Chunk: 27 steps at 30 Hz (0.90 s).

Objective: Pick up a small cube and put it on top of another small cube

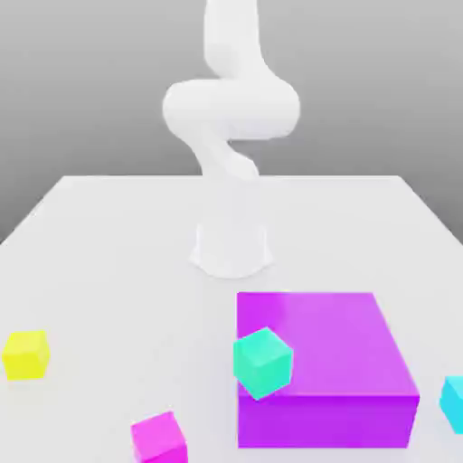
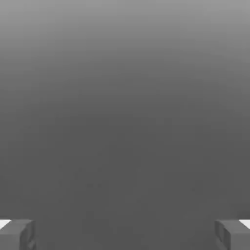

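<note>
Exterior view, arm: the white arm (image 1: 231,118) rises from its base on the table (image 1: 108,235); the hand itself is out of frame.
Exterior view, small cube: the cyan cube (image 1: 454,402) sits at the exterior view's right edge, partly cut off, just beside the purple block (image 1: 325,362) and resting on the table.
Exterior view, another small cube: the teal cube (image 1: 262,362) shows at the near left corner of the purple block, tilted; I cannot tell whether it rests on the block or leans against it.
Exterior view, others: a yellow cube (image 1: 25,354) and a magenta cube (image 1: 158,439) lie well apart, towards the left.
Hand view, gripper: the gripper (image 2: 125,234) has its fingers (image 2: 17,233) spread wide apart, holding nothing; only plain grey shows beyond them.
Hand view, cube: no cube is visible, so the hand is not yet over it.
Step in hand: reaching for the cyan cube, as I judge.
Doing it well: bring the hand above the cyan cube, square the fingers to its flat sides, descend clear of the purple block's wall.
</note>
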Motion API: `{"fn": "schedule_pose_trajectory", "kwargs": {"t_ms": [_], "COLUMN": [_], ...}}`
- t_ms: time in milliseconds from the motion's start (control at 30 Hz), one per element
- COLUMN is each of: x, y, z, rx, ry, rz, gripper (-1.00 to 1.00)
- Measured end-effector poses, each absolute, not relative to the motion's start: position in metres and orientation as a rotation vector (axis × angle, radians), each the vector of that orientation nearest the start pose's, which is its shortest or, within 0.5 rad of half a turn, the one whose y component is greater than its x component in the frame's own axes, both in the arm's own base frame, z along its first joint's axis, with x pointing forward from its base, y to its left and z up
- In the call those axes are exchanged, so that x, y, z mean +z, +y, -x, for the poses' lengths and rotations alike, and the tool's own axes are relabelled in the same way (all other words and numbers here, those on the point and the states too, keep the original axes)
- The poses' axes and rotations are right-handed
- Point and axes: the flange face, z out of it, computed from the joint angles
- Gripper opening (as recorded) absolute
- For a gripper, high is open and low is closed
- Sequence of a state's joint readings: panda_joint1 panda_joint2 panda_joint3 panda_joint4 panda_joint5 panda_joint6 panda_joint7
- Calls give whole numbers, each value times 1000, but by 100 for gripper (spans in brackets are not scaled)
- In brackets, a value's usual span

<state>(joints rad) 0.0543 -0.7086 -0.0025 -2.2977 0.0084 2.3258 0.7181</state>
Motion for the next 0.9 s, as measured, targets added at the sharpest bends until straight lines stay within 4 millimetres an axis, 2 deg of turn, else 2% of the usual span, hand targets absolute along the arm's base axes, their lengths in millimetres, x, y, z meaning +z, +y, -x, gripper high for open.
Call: {"fn": "schedule_pose_trajectory", "kwargs": {"t_ms": [200, 333, 433, 533, 667, 800, 900], "x": [600, 539, 490, 439, 368, 295, 240], "y": [81, 128, 164, 201, 259, 292, 316], "z": [-443, -470, -482, -486, -475, -461, -441], "rx": [-778, -656, -560, -462, -326, -188, -82], "ry": [495, 215, -5, -232, -575, -862, -1092], "rz": [2771, 2877, 2935, 2972, 2980, 2964, 2923], "gripper": [0, 0, 0, 0, 0, 0, 0]}}
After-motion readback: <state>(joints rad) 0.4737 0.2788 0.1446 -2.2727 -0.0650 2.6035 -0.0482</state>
